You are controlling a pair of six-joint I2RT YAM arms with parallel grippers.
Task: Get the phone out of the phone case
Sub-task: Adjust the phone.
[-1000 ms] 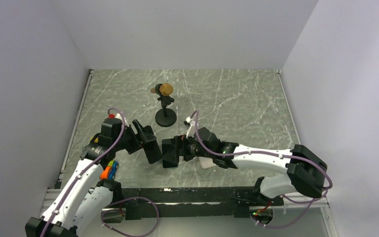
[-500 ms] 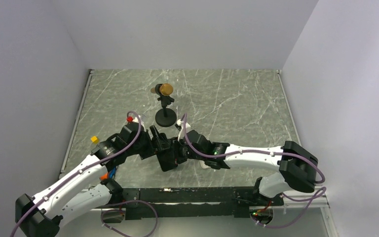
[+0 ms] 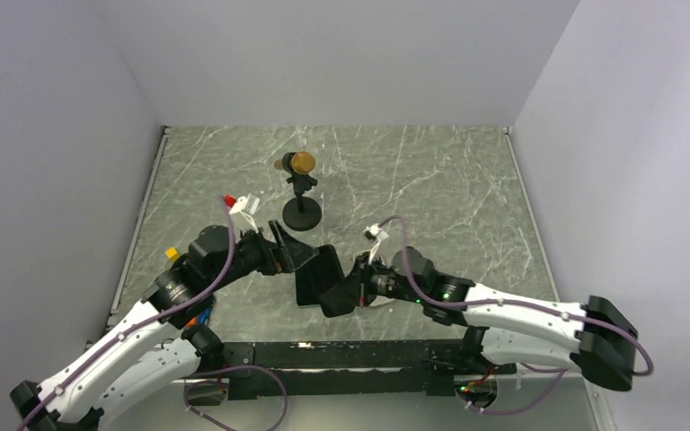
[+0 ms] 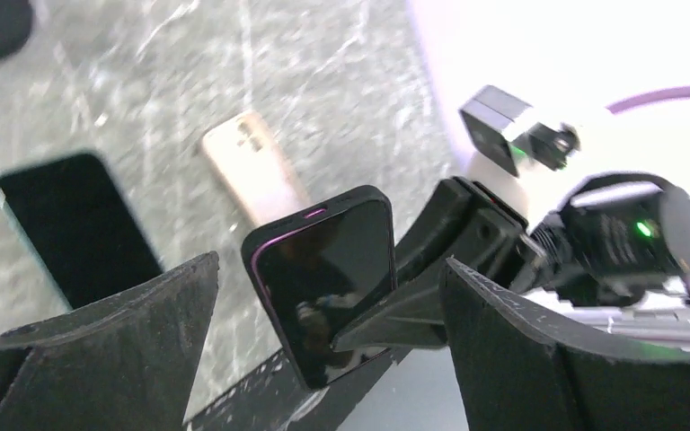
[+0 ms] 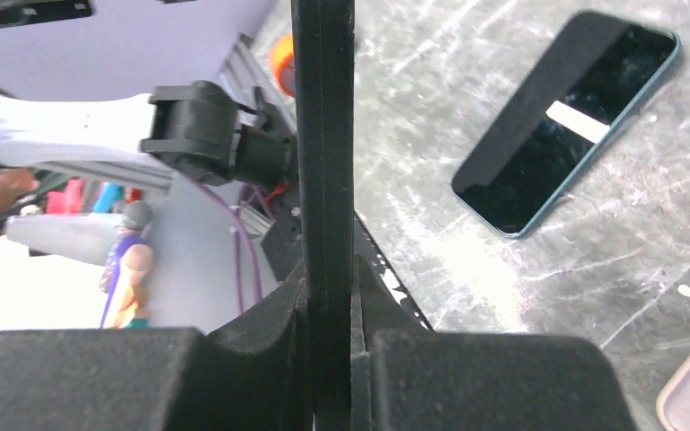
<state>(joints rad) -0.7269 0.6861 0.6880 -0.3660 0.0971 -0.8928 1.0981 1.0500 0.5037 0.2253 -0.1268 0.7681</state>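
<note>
The phone, a glossy dark face with a thin purple line along one edge, appears to sit inside the black phone case. It is held up off the bench, tilted, in front of the left wrist camera. The right pincer is clamped on it. Its two black fingers press flat against both faces near one end, and the right wrist view shows the slab edge-on, running straight up from between the closed jaws. The left pincer is spread wide, with one finger well out to each side of the phone and neither touching it, and the phone is held out beyond their tips. On the bench beyond, a second dark handset with a teal edge lies flat, screen up, apart from the held phone. Near it lies a beige handset or cover, also flat; which of the two it is cannot be told. Further back, near the middle of the bench, a small black stand with a gold-coloured head stands upright, clear of both arms.
</note>
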